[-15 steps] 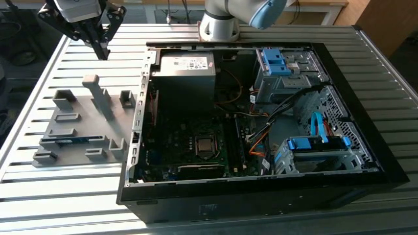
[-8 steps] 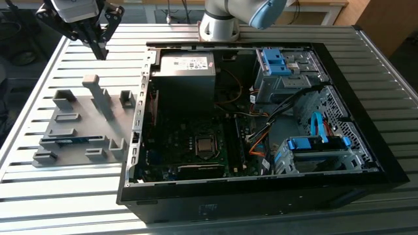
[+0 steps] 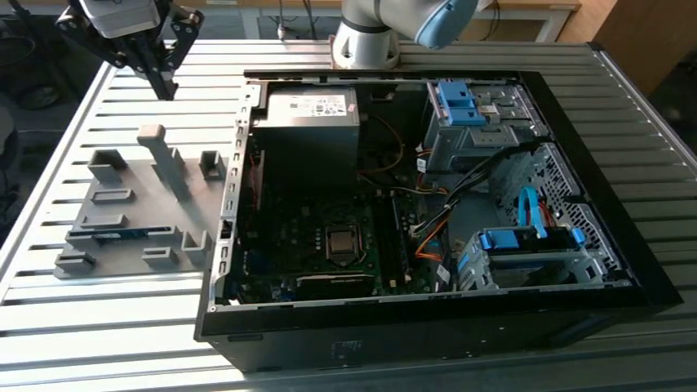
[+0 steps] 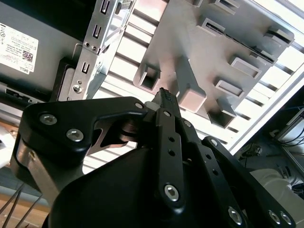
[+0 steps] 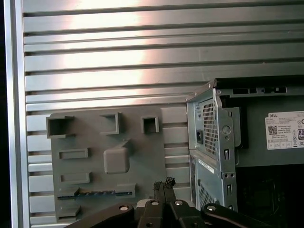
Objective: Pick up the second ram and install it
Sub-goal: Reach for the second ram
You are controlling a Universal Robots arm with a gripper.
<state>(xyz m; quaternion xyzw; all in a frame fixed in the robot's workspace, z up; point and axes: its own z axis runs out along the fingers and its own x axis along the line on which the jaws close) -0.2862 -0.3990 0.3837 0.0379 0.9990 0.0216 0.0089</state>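
Second ram [image 3: 104, 238]: thin blue-green stick seated in slot of grey holder [image 3: 142, 220] on bench [image 3: 109, 343], well apart from fingers [image 3: 163, 82], at holder end farthest from them. Fingers pressed together, empty, hovering above bench past holder's near end. PC case [image 3: 381, 347] beside holder.

Risks:
- Closed fingers would likely butt stick's top edge, not straddle it.
- Tall post [image 3: 166, 163] stands roughly between fingers and ram; could snag on a low approach.

My black gripper [image 4: 164, 95], jaws closed, hangs over grey plastic holder plate [image 4: 190, 42], just beside silver metal case frame [image 4: 95, 42].
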